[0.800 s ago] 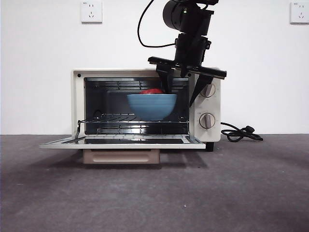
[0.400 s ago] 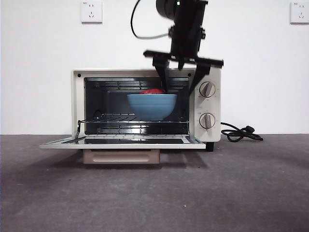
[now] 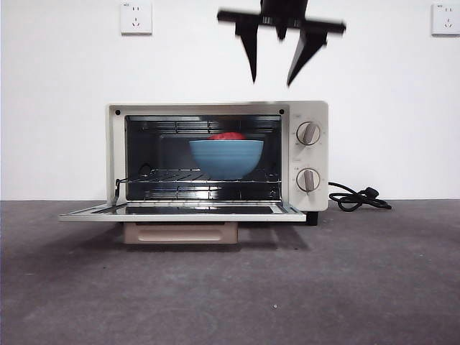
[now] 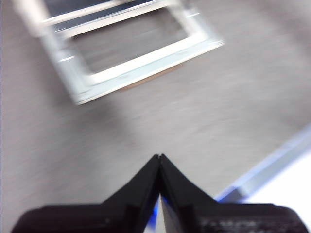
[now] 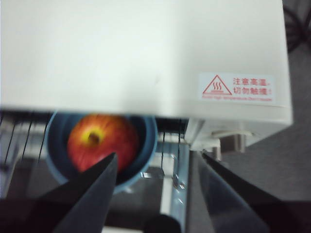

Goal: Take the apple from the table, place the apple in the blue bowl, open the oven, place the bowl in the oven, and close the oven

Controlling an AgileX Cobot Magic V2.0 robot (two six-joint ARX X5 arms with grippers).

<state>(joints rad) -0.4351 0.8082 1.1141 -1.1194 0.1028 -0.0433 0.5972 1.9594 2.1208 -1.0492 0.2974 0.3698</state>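
Two grippers appear. Right gripper (image 3: pixel 271 77) hangs above the oven (image 3: pixel 217 156), jaws spread wide and empty, well clear of the cream top. Oven door (image 3: pixel 183 211) lies folded down flat over the desk (image 3: pixel 302 287). Blue bowl (image 3: pixel 226 158) sits on the wire rack (image 3: pixel 198 177) inside the oven, toward the knob side. Apple (image 5: pixel 102 141) rests in the bowl, stem end up, its red top just showing over the rim. Left gripper (image 4: pixel 159 158) is high over the desk in front of the door, jaws pressed together, holding nothing.
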